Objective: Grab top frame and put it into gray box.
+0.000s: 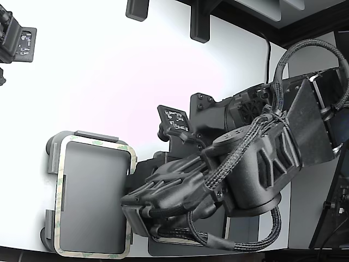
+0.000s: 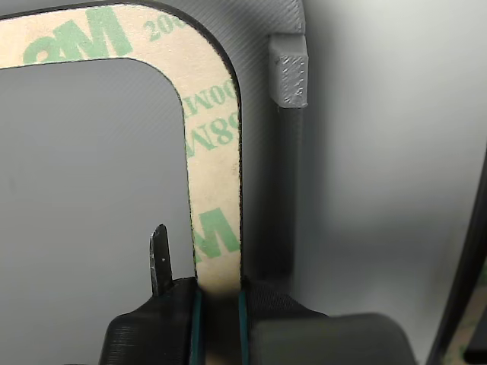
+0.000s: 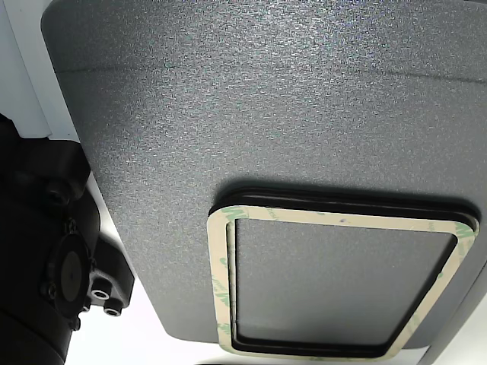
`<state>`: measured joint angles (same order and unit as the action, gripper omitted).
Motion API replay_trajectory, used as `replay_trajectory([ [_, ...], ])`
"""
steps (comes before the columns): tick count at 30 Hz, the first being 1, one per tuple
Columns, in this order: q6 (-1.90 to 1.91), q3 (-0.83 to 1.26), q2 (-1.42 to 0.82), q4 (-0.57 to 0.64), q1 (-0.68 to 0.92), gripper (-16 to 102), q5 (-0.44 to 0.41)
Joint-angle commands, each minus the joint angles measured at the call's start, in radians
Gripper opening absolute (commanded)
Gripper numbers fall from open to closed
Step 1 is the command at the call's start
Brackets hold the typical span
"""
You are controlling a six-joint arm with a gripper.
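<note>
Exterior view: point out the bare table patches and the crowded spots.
Free: the broad white table above the gray box, bordered by dark fixtures along the top edge. Crowded: the lower part, where the top frame lies over the box, with the gripper clamped on its side and the arm filling the exterior view's right.

A white tabletop (image 1: pixel 109 71) is seen, brightly and evenly lit; black fixtures (image 1: pixel 199 24) are set along its far edge; a dark strip (image 1: pixel 305 22) is seen beyond it.
</note>
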<state>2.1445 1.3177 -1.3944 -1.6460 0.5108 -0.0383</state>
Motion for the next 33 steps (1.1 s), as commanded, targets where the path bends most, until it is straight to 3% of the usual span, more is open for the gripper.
replay_trajectory([
  [1, 0.003, -0.009, -0.021, -0.008, -0.014, -13, 0.002],
  [33, -0.011, 0.009, -0.008, 0.015, -0.037, -13, 0.023],
])
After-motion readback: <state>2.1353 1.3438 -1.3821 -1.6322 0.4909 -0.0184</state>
